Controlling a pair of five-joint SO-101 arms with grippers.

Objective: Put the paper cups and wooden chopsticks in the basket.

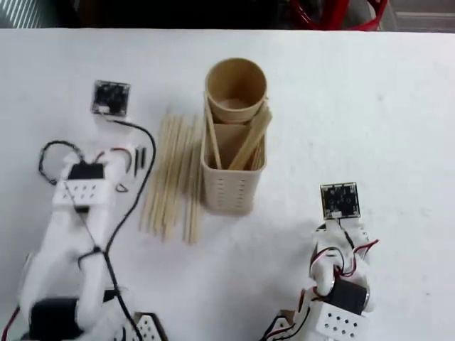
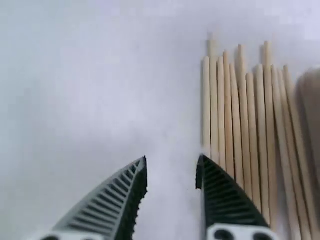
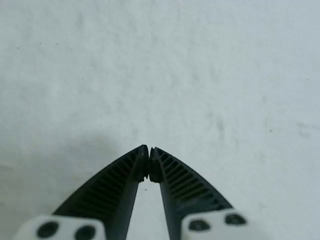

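Observation:
A beige perforated basket [image 1: 229, 186] stands mid-table. A paper cup [image 1: 236, 89] rests tilted in its far end, and a few wooden chopsticks [image 1: 254, 138] lean inside it. Several loose chopsticks [image 1: 173, 177] lie in a row on the table just left of the basket, and the same chopsticks [image 2: 245, 125] show in the left wrist view. My left gripper [image 2: 172, 167] is open and empty over bare table, one fingertip [image 2: 202, 167] at the edge of the row. That left gripper [image 1: 139, 160] sits left of the chopsticks. My right gripper [image 3: 149, 152] is shut on nothing above the table.
The right arm [image 1: 340, 284] stands near the front right, well clear of the basket. The left arm's body [image 1: 78, 213] and its cables run along the left side. White table [image 1: 370, 106] extends open to the right and behind the basket.

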